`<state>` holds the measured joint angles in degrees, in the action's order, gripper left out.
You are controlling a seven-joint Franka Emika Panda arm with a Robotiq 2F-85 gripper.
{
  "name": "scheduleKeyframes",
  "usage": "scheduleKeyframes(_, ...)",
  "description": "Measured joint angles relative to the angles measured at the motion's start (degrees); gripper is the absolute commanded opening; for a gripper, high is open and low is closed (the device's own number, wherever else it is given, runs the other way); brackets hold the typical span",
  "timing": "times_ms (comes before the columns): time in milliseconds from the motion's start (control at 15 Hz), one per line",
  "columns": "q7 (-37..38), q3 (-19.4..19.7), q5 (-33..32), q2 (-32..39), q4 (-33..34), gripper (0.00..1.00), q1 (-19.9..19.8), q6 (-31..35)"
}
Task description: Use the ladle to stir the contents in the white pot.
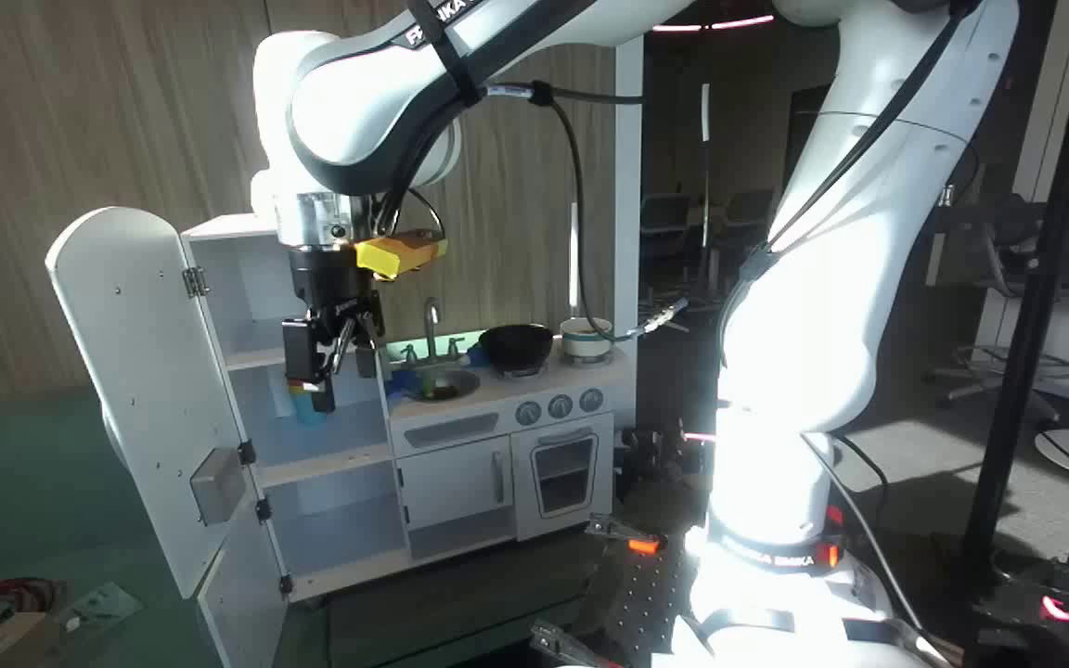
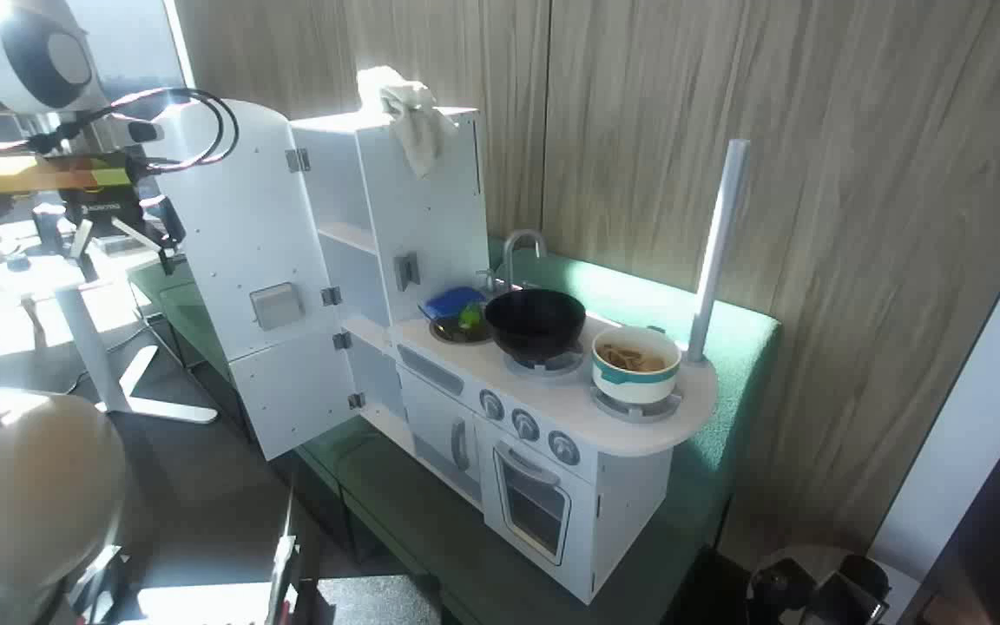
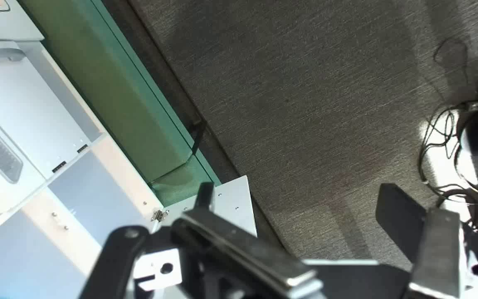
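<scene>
The white pot (image 2: 636, 387) with a teal band stands upright on the right-hand burner of the toy kitchen in an exterior view; it also shows in an exterior view (image 1: 586, 343). Brown pieces (image 2: 630, 358) lie inside it. No ladle can be made out in any view. My gripper (image 1: 345, 378) hangs in the air in front of the open tall cabinet, well away from the pot. It also shows in an exterior view (image 2: 125, 247). In the wrist view my gripper (image 3: 299, 203) has its fingers wide apart with nothing between them.
A black wok (image 2: 535, 321) sits on the burner beside the pot. A sink with a faucet (image 2: 522, 247) holds green and blue items. The tall cabinet's doors (image 1: 140, 371) stand open near my gripper. A grey post (image 2: 720, 252) rises behind the pot. A cloth (image 2: 409, 113) hangs on the cabinet top.
</scene>
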<state>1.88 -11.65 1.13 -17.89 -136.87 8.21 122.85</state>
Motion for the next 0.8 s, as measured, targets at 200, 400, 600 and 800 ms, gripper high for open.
scheduleKeyframes(200, 0.00, 0.00, 0.00, -0.12, 0.46, 1.00, 0.00, 0.01)
scheduleKeyframes(400, 0.00, 0.00, 0.00, -0.12, 0.52, 1.00, 0.00, 0.01)
scheduleKeyframes(600, 0.00, 0.01, 0.00, -0.13, 0.53, 1.00, 0.00, 0.01)
scheduleKeyframes(800, 0.00, 0.00, 0.00, -0.13, 0.53, 1.00, 0.00, 0.01)
